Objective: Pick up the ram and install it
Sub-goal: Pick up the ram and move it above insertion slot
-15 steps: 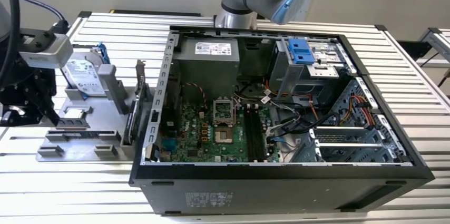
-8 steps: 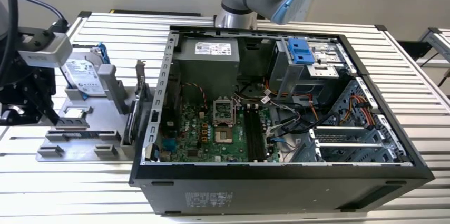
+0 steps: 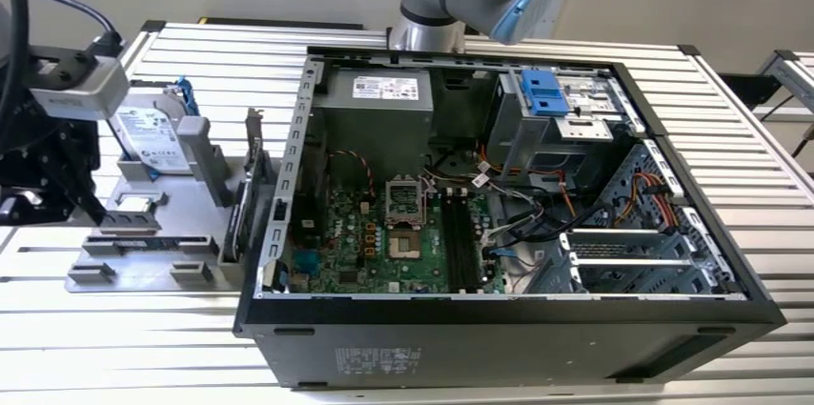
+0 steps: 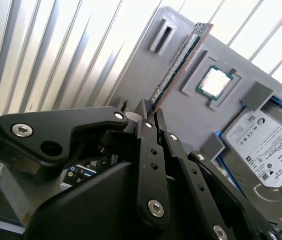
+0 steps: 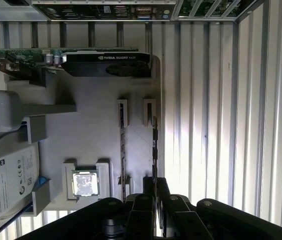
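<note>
Gripper (image 4: 150, 111) over gray tray (image 4: 143, 75). Fingers clenched on near end of ram (image 4: 178, 65). Ram held on edge above tray edge farthest from hard drive (image 4: 263, 150), CPU chip (image 4: 215, 82) between them.

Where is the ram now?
In the second wrist view, the ram is held on edge above the gray tray, beside the CPU, its near end at the gripper.
</note>
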{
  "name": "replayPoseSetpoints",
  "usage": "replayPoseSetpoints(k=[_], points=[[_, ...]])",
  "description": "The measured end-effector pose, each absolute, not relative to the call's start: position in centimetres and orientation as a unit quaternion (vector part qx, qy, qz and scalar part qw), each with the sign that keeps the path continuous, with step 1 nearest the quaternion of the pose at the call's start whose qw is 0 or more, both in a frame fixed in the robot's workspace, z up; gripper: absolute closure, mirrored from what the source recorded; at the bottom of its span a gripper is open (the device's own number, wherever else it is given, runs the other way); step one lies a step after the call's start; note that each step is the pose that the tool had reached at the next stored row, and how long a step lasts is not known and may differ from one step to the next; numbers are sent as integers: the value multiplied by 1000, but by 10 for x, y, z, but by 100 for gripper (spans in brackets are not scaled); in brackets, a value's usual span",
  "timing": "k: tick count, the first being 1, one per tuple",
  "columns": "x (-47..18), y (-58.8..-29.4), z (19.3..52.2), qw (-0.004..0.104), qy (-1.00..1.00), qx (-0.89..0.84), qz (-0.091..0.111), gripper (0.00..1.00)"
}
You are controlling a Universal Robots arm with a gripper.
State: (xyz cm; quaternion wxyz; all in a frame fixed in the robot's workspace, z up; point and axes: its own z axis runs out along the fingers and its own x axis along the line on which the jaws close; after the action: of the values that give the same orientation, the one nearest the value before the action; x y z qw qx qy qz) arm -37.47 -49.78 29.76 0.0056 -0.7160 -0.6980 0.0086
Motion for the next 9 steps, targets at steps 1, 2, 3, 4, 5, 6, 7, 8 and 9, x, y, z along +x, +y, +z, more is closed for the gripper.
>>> replayPoseSetpoints(k=[1,2,3,4,5,6,7,8,9], points=[[-375,-498,298,6,-698,-716,9,100],[-375,-498,298,6,-698,-716,9,100],[-375,-498,299,6,-697,-717,9,100],[-375,-498,299,6,-697,-717,9,100],[-375,-498,299,6,-697,-717,9,100],[-375,-498,300,6,-697,-717,9,100],[-375,-498,300,6,-696,-718,9,100],[-375,-498,300,6,-696,-718,9,100],[-375,-498,301,6,-696,-718,9,100]])
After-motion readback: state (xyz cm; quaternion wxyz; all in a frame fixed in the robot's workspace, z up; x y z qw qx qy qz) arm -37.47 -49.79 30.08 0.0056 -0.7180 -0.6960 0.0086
